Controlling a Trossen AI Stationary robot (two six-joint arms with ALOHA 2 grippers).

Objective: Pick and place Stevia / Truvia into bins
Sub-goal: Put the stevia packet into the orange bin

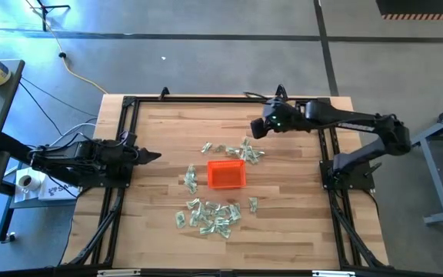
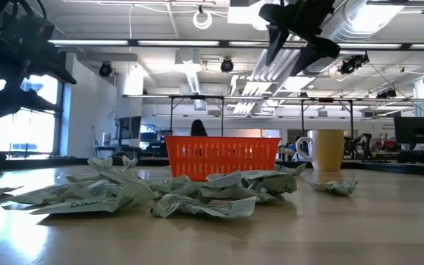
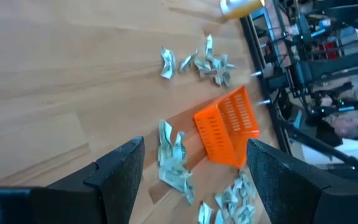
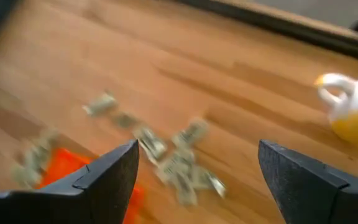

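Crumpled green-and-white paper bills lie on the wooden table in loose groups: one far of the tray [image 1: 233, 150], one at its left [image 1: 191, 179], and a larger heap nearer [image 1: 210, 217]. The orange tray [image 1: 226, 174] sits on its base mid-table and also shows in the left wrist view [image 3: 229, 127]. My left gripper [image 1: 151, 156] [image 3: 194, 149] hovers open near the table's left edge, pointing toward the tray. My right gripper [image 1: 256, 129] [image 4: 197, 146] hangs open above the far group of bills [image 4: 179, 158], touching nothing.
An orange-yellow cup [image 4: 353, 106] [image 2: 328, 149] stands on the table beyond the far bills, near the right arm. A black metal frame [image 1: 129, 108] borders the table. Bare wood lies between the left gripper and the bills.
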